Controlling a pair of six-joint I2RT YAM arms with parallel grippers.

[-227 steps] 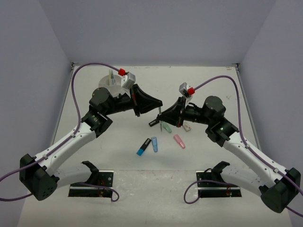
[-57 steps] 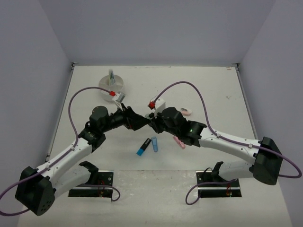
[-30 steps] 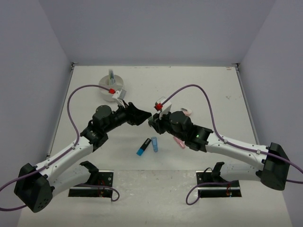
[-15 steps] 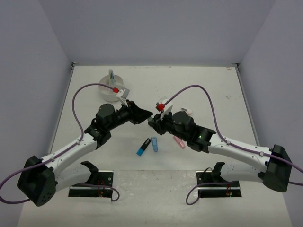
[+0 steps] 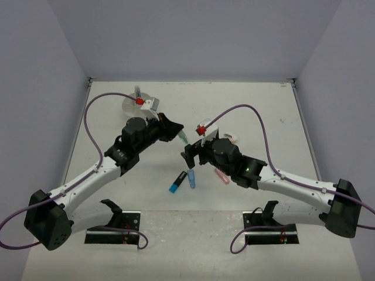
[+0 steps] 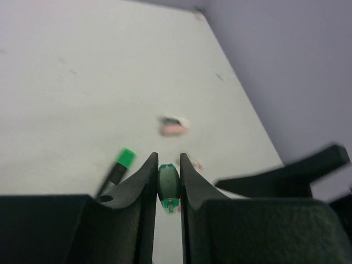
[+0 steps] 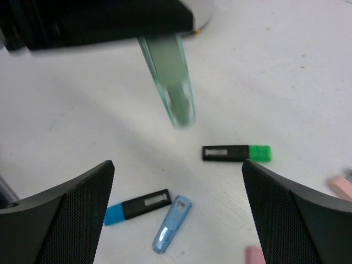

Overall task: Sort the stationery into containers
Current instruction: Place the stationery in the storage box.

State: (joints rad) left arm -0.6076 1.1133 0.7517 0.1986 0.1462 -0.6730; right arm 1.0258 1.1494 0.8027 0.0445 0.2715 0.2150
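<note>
My left gripper (image 5: 178,135) is shut on a translucent green highlighter (image 5: 184,140), which sticks out past the fingertips above the table. The left wrist view shows it end-on, pinched between the two fingers (image 6: 168,184). The right gripper (image 5: 191,157) stands wide open just below and right of it, empty, its fingertips (image 7: 104,168) far apart. Below them lie a black highlighter with a green cap (image 7: 236,153), a black one with a blue cap (image 7: 137,206) and a translucent blue one (image 7: 171,224). The white tub (image 5: 132,105) sits at the back left, half hidden behind the left wrist.
A pink highlighter (image 5: 222,175) lies right of the blue ones, under the right arm. A small pink eraser (image 5: 232,139) is behind the right wrist. A pen (image 5: 137,92) stands in the tub. Both arms' cables arch over the table.
The two grippers met over the middle. The left one closed on the green highlighter, the right one sprang open and let it go. The left wrist has drawn back toward the tub.
</note>
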